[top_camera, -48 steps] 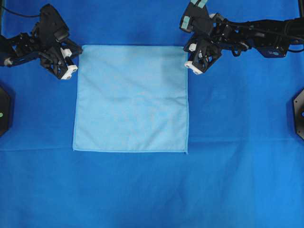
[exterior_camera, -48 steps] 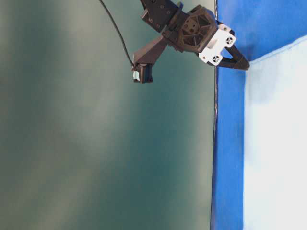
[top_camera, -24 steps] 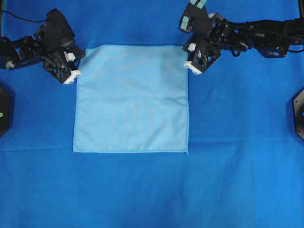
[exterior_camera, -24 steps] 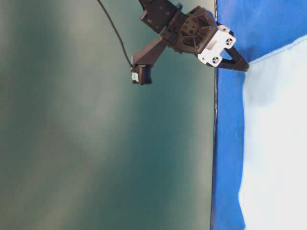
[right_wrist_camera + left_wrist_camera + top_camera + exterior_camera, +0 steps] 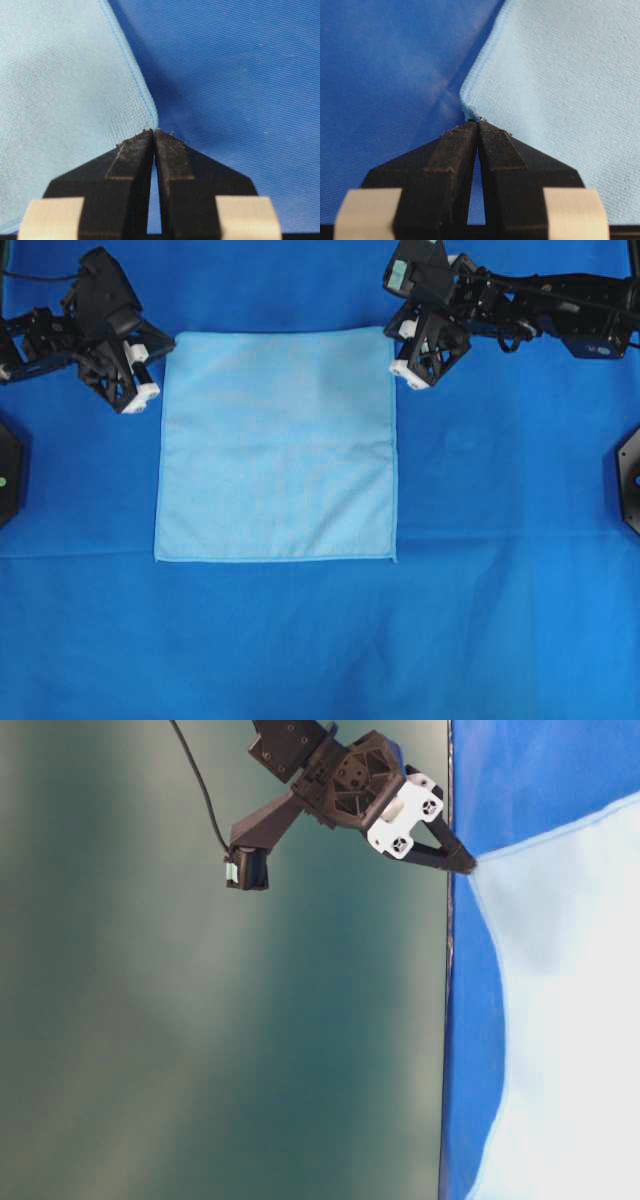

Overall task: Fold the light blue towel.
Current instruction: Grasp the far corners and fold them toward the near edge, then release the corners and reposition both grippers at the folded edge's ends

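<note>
The towel [image 5: 277, 445] lies spread on the blue tabletop [image 5: 500, 620], its near edge flat. My left fingers [image 5: 477, 131] are pressed together on its far left corner. My right fingers [image 5: 153, 137] are pressed together on its far right corner. In the table-level view, the pinched left corner is raised clear of the tabletop.

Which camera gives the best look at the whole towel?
The overhead view: it shows the whole square towel on the table cover, both far corners pinched by the left gripper and right gripper. The table-level view shows only one lifted corner. Each wrist view shows just the corner at its shut fingertips.
</note>
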Motion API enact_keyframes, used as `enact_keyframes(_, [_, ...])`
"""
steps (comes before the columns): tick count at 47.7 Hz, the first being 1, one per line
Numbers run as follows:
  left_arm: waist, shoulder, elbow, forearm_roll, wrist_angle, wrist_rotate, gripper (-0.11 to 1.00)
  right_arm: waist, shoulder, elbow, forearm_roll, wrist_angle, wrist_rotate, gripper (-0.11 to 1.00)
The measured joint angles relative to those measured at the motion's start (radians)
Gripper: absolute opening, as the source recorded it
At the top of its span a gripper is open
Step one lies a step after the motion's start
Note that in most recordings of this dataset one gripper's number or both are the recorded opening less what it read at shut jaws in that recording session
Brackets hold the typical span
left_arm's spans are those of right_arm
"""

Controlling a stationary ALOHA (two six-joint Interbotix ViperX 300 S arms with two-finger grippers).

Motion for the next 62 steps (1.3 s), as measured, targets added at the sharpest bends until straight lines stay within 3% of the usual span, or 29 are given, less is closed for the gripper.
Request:
enact_keyframes(13, [-0.104, -0.067, 0.020, 0.002, 0.058, 0.000, 0.02, 0.098, -0.072, 0.009, 0.003, 0.054, 0.009, 0.02])
enact_keyframes(26, [-0.301, -0.167, 0.080, 0.000, 0.140, -0.032, 0.02, 0.256, -0.114, 0.055, 0.048, 0.087, 0.009, 0.02])
enact_keyframes(41, [-0.589, -0.181, 0.097, -0.002, 0.164, -0.213, 0.02, 0.416, -0.132, 0.098, 0.141, 0.106, 0.011, 0.02])
enact_keyframes(49, [-0.707, -0.175, 0.092, -0.002, 0.164, -0.318, 0.02, 0.480, -0.133, 0.103, 0.172, 0.107, 0.012, 0.02])
enact_keyframes(55, [-0.762, -0.172, 0.083, -0.002, 0.164, -0.362, 0.02, 0.515, -0.132, 0.103, 0.184, 0.106, 0.012, 0.02])
enact_keyframes(62, [-0.772, -0.155, 0.071, -0.002, 0.163, -0.368, 0.02, 0.531, -0.132, 0.104, 0.187, 0.106, 0.011, 0.02])
